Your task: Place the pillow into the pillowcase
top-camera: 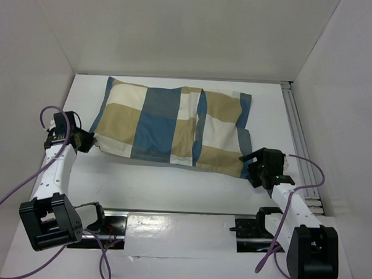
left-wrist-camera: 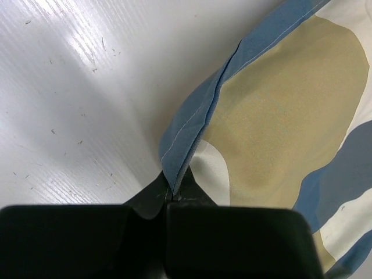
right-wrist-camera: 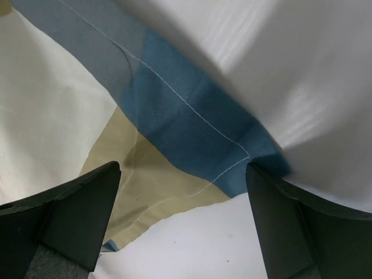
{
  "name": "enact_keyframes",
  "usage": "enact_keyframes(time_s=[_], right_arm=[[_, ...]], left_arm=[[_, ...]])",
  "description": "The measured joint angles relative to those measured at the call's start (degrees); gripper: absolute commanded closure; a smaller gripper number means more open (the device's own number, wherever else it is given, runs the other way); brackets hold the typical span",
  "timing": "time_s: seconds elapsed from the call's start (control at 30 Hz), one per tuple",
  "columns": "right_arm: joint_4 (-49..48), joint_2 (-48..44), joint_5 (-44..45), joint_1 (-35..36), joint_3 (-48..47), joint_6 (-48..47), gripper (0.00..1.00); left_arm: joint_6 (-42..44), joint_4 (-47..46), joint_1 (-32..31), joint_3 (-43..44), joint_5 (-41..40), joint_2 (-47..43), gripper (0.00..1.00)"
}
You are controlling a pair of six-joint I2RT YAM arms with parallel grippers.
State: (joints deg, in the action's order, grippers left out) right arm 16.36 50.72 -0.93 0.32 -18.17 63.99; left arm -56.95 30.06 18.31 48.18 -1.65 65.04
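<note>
The pillowcase (top-camera: 174, 126) lies mostly flat on the tabletop (top-camera: 172, 182), no pillow showing, so stuffing looks not yet done; the left gripper (left-wrist-camera: 168, 195) pinches its near-left hem; the right gripper (right-wrist-camera: 181, 174) hangs spread over the near-right corner; the pillow still has to go in.

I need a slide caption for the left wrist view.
The left gripper pinches the pillowcase by its blue edge.

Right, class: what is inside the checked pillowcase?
The pillowcase looks flat, as if empty, but its fabric covers whatever is inside; no pillow shows in any view. Only the white table shows beneath its edges.
</note>
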Motion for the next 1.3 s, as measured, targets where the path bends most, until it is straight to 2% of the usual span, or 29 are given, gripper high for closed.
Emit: enact_keyframes(time_s=[0.03, 0.1, 0.17, 0.2, 0.23, 0.33, 0.43, 0.6, 0.7, 0.8, 0.9, 1.13, 1.3], right_arm=[[-2.19, 0.74, -0.79, 0.0, 0.63, 0.04, 0.07], [-6.47, 2.69, -2.25, 0.0, 1.22, 0.42, 0.17], [-10.4, 5.07, -2.89, 0.13, 1.9, 0.72, 0.41], [-12.17, 6.32, -2.84, 0.31, 2.16, 0.63, 0.84], [-13.7, 7.89, -2.86, 0.39, 2.47, 0.55, 1.0], [-14.05, 11.47, -2.49, 0.57, 1.53, 0.79, 1.0], [-11.04, 11.41, -0.87, 0.57, -3.1, -0.57, 1.0], [-4.07, 8.35, 1.31, -0.15, -22.71, -7.06, 1.0], [-1.77, 7.21, 2.69, -1.88, -35.21, -11.39, 1.0], [0.22, 5.11, 0.83, -3.43, -43.06, -14.25, 1.0], [4.28, 2.27, -0.02, -4.68, -48.43, -16.57, 1.0], [13.09, -2.78, 3.45, -4.98, -58.12, -22.84, 1.0], [13.7, -2.01, 4.68, -4.98, -59.8, -26.25, 1.0]], left_arm=[[0.02, 0.02, 0.0, 0.0, -0.02, -0.02, 1.0], [0.04, 0.0, 0.0, 0.0, -0.02, -0.04, 1.0], [0.04, 0.0, 0.0, 0.0, 0.0, -0.04, 1.0], [0.04, 0.02, 0.0, 0.0, 0.0, -0.04, 1.0], [0.04, 0.02, 0.0, 0.0, 0.02, -0.04, 1.0], [1.29, -0.15, 0.0, 0.0, 0.96, -0.07, 1.0], [4.46, 1.07, 0.04, 2.71, 5.46, 2.25, 1.0], [8.79, 7.08, 0.55, 17.44, 12.17, 9.05, 1.0], [9.94, 9.35, 4.92, 27.52, 16.28, 8.9, 1.0], [10.21, 10.67, 9.73, 37.62, 23.1, 8.48, 1.0], [10.16, 13.97, 13.31, 43.82, 28.59, 6.4, 1.0], [10.67, 24.9, 16.59, 51.74, 30.34, 2.6, 1.0], [11.69, 23.69, 14.93, 50.97, 30.18, 1.44, 1.0]])
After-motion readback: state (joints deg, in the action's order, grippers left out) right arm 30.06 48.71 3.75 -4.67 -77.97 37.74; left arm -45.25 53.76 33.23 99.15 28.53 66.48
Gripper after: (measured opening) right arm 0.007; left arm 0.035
